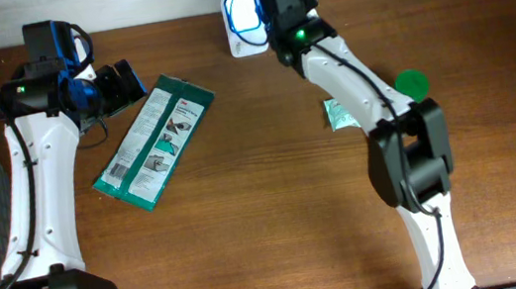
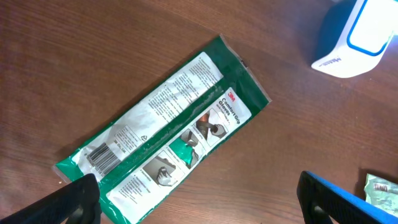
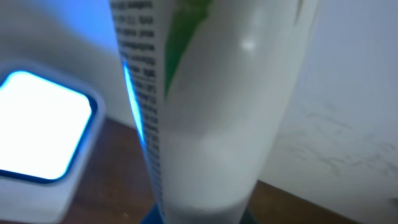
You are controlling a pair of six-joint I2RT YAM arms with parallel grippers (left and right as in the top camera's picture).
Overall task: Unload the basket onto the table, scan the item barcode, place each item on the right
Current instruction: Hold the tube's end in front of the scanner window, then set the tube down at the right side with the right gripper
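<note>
**Tube held by scanner; L jaws wide, idle**

L gripper (image 1: 120, 83) hovers w/ jaws spread wide and nothing between them. Just ahead of and below them, a long green-and-white pack (image 2: 165, 140) lies flat on the wooden table (image 1: 277, 212), printed side up, barcode end nearest the jaws. Farther ahead, beyond the pack, sits the white scanner (image 1: 243, 17), its blue-rimmed window glowing. A small green packet (image 1: 339, 114) and a round green cap (image 1: 412, 82) lie well behind the R jaws, beside the R arm. In overhead view the arm hides part of the packet.

R gripper (image 1: 270, 8) is pressed together, pinching a tube (image 3: 217, 112) that stands up out of the jaws and fills most of the R wrist view. Scanner sits just to the side of these jaws, near the tube. Nothing stands between tube and window.

Tube is white, smooth and glossy, w/ a green streak near the top and a column of small black print down the scanner side. Blue light edges that side. Print is too blurred to pick out a barcode.
</note>
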